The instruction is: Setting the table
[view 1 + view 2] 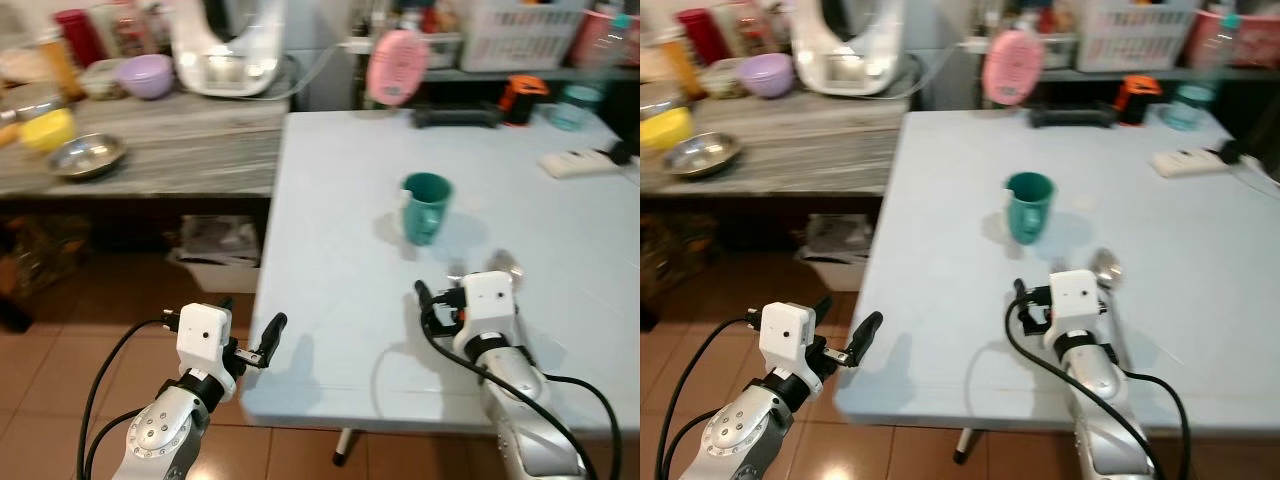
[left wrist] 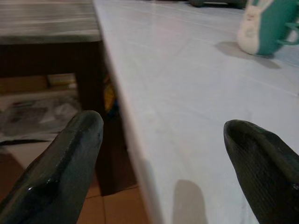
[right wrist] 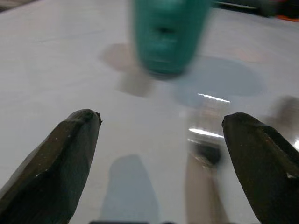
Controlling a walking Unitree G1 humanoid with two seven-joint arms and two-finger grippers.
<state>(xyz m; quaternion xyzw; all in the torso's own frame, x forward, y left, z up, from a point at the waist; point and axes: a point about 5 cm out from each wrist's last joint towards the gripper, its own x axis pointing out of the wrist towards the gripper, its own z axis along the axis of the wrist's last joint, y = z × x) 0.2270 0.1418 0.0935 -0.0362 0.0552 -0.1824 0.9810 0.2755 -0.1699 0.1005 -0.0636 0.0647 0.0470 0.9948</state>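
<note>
Two silver jointed arms are seen, each capped by a white boxy wrist housing. Black cables are looped alongside. Long black fingers (image 2: pixel 70 163) are matte, with rounded tips.

A pale blue table (image 1: pixel 330 330) is set on a brown tiled floor (image 1: pixel 60 370). A grey wooden counter (image 1: pixel 190 150) is seen just beside it, with a shelf (image 1: pixel 500 72) behind. Even indoor light.

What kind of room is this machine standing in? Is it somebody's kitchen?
Most likely a home kitchen or dining corner. A teal mug and a spoon sit on a pale table, and the grey counter beside it holds a metal bowl and a white appliance.
</note>
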